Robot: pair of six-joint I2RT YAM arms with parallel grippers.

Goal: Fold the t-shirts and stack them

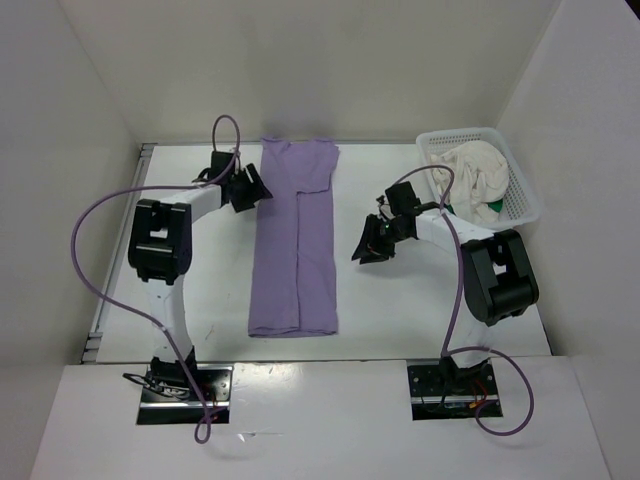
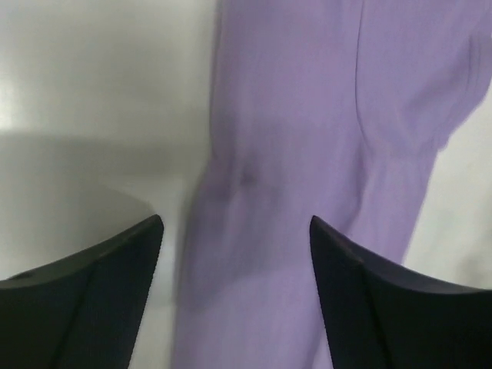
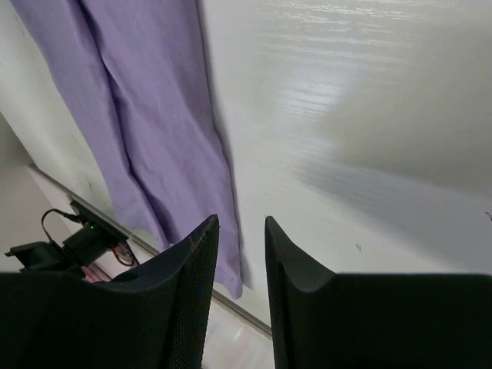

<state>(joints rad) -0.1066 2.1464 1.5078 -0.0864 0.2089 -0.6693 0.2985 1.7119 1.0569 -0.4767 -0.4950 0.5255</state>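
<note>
Where it lies flat mid-table, the lavender t-shirt is folded lengthwise into a long narrow strip. Both sides are turned in, so their edges meet in a line down its centre. The strip runs from the far edge of the table toward the arm bases.

The left gripper hangs just beside the strip's far left edge. In the wrist view its fingers are wide apart w/ nothing between them, and the cloth is below. Can't tell if it touches the cloth.

The right gripper sits off the strip's right side, near but apart from it, over bare table. Its fingers stand only a narrow gap apart, w/ nothing in the gap.

The cream t-shirt is crumpled in the white mesh basket at the far right corner. A bit of the green t-shirt shows under it at the basket's near side.
</note>
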